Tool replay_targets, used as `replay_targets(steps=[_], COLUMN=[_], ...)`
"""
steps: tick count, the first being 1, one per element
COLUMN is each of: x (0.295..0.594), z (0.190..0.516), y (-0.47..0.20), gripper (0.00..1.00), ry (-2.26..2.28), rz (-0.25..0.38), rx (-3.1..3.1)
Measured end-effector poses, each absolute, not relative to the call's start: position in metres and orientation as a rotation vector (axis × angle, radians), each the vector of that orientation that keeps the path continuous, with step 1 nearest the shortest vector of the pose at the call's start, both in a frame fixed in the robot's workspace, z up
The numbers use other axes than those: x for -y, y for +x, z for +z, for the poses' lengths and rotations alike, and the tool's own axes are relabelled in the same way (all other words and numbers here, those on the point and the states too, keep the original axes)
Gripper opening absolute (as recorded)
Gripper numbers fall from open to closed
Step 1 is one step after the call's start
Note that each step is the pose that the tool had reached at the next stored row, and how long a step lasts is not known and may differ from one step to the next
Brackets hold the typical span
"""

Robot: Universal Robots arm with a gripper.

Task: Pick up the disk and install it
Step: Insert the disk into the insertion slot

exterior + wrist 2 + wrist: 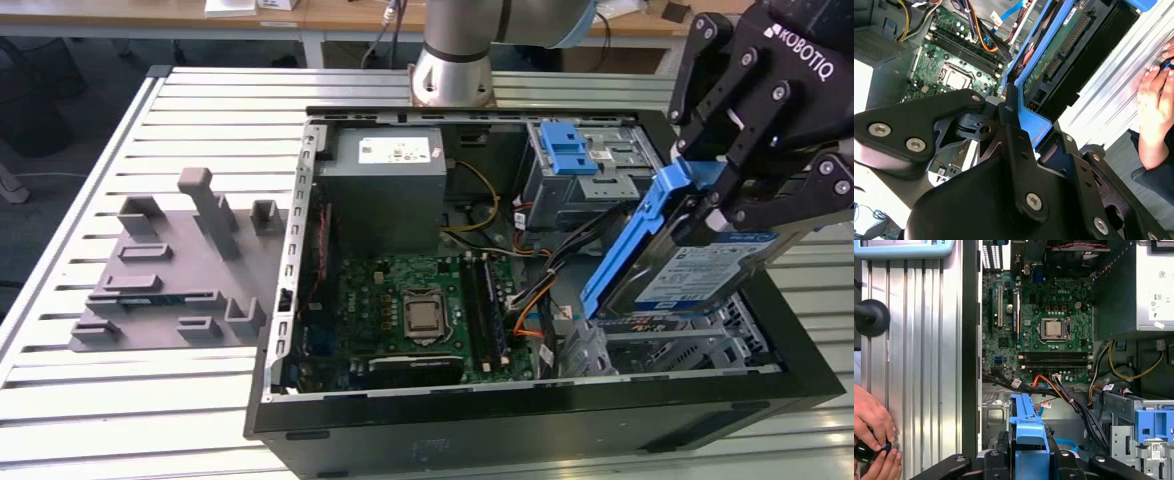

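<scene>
Nearest me, the black wall of the open computer case [534,430] ran across the bench [120,410]. Just behind it, at the exterior view's right, the metal drive cage [667,345] stood empty. The disk [701,275] hung tilted above that cage, its lower end dipping toward the opening, though I could not tell whether it touched the metal. The gripper [737,190] had it from above, with the fingers [1016,140] pinching the disk's blue bracket [1026,435]. So I judged the pick-up done and the install unfinished: the disk was not yet seated in the cage.

Deeper in the case lay the green motherboard [414,300], with orange and black cables [534,295] between it and the cage. Farther back sat the grey power box [387,170] and a second bay with a blue clip [571,150]. In the first wrist view, a person's hand [874,422] rested at the bench beside the case.
</scene>
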State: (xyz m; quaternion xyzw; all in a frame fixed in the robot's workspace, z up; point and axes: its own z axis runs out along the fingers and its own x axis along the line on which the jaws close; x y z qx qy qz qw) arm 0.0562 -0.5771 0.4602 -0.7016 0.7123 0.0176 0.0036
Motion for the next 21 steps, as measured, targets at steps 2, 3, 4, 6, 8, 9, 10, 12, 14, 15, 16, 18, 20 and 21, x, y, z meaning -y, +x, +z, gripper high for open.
replay_targets(steps=[2, 3, 4, 6, 8, 9, 10, 12, 14, 15, 16, 18, 20, 21], x=[0.577, 0.577, 0.577, 0.577, 0.577, 0.577, 0.577, 0.576, 0.576, 0.576, 0.576, 0.576, 0.575, 0.574], z=[0.46, 0.459, 0.459, 0.458, 0.456, 0.455, 0.455, 0.454, 0.453, 0.452, 0.452, 0.451, 0.45, 0.45], y=[0.057, 0.057, 0.058, 0.06, 0.062, 0.063, 0.064, 0.067, 0.068, 0.069, 0.07, 0.071, 0.072, 0.073], gripper=[0.36, 0.36, 0.36, 0.36, 0.36, 0.36, 0.36, 0.36, 0.36, 0.36, 0.36, 0.36, 0.36, 0.36], ry=[-2.199, -2.199, -2.199, -2.199, -2.2, -2.2, -2.2, -2.2, -2.2, -2.2, -2.2, -2.201, -2.201, -2.201], rz=[0.055, 0.056, 0.056, 0.057, 0.058, 0.058, 0.058, 0.058, 0.058, 0.058, 0.059, 0.06, 0.06, 0.06], rx=[-2.233, -2.233, -2.233, -2.233, -2.234, -2.234, -2.234, -2.234, -2.234, -2.234, -2.234, -2.234, -2.235, -2.235])
